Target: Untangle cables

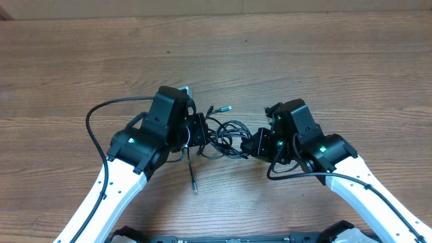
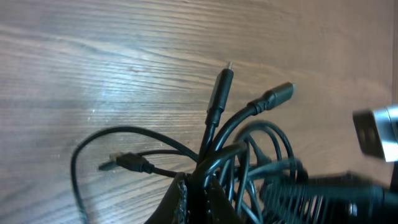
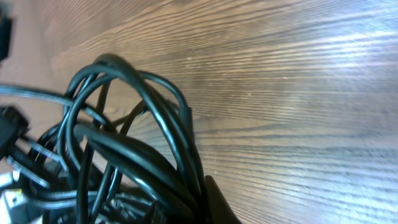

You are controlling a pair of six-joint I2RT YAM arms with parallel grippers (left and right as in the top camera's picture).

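Note:
The cables [image 1: 226,138] form a knot of thin black loops held above the wooden table between my two grippers. My left gripper [image 1: 204,131] is shut on strands at the knot's left side. In the left wrist view its fingers [image 2: 186,202] pinch a bundle of cables [image 2: 249,162], and plug ends [image 2: 221,87] fan out beyond them. My right gripper [image 1: 251,145] is shut on the knot's right side. The right wrist view shows black loops [image 3: 124,143] running down into the closed jaws beside one finger [image 3: 217,205].
One loose cable end [image 1: 195,187] trails toward the front edge, and two plugs [image 1: 221,108] point toward the back. A thicker arm wire [image 1: 101,115] arcs out to the left of the left arm. Bare wooden table [image 1: 283,47] lies behind.

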